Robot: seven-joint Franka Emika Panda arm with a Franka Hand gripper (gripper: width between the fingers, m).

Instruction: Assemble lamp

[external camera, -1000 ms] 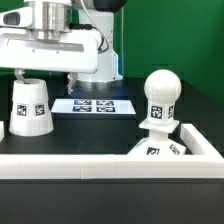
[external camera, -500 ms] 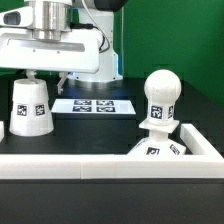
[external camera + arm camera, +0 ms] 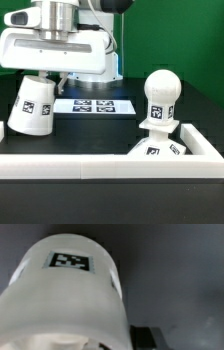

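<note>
Black table [image 3: 100, 125]: one shade [image 3: 33, 105], one bulb [image 3: 160, 100].

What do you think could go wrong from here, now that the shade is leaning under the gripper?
1. The lamp shade stands tilted beneath the gripper, so it could slip or tip over onto the table.
2. The wrist view shows mostly the shade's wall, so the hold is hard to confirm.
3. The bulb stands on the base; a swinging shade could knock it.

Shade [image 3: 33, 105] exterior-view left; bulb [image 3: 160, 100] on base [image 3: 160, 150], right.
</note>
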